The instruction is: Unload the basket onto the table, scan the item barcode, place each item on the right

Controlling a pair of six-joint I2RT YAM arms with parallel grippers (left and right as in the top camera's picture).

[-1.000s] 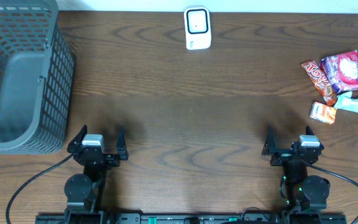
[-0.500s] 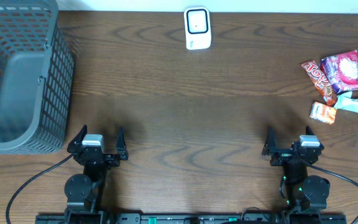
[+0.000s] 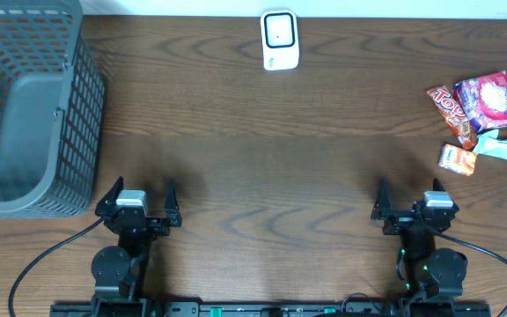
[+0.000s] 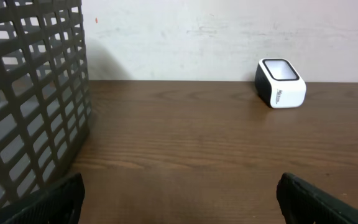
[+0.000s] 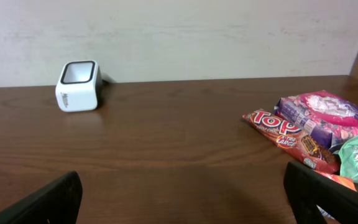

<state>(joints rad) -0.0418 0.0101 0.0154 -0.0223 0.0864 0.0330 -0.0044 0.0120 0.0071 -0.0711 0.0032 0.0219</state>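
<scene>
Both arms sit low at the near edge of the table point(image 3: 262, 150). The L gripper point(image 3: 142, 194) is at approx 7 o'clock in the overhead view, jaws released and spread wide, w/ only bare wood btw them. The R gripper point(image 3: 409, 198) is at approx 5 o'clock, jaws likewise spread wide and gripping nothing. In each wrist view we get just the dark fingers at the bottom corners, the L fingers point(image 4: 48, 202) and the R fingers point(image 5: 39, 202), each pair far apart w/ tabletop btw.

Task items: we count four snack pkgs bunched at approx 3 o'clock, near the R edge of the table and well apart from both grippers.
- The red bar point(image 3: 451, 114) lies at an angle, touching the purple-pink bag point(image 3: 489, 101) on the bag's 9 o'clock side.
- The mint-green pkt point(image 3: 504, 145) lies just beside the bag at its 6 o'clock.
- The orange pkt point(image 3: 457, 159) lies at the near end of the red bar, at approx 8 o'clock of the mint one.

We can't make out a barcode on any of them.

The scanner point(image 3: 280, 40), white w/ a pale, dark-framed window on top, stands at 12 o'clock by the far edge, well apart from the snacks. It shows at approx 1 o'clock in the L wrist view and approx 10 o'clock in the R wrist view.

The grey mesh basket point(image 3: 86, 132) stands upright at approx 10 o'clock, in the far L corner, just beyond the L gripper.
</scene>
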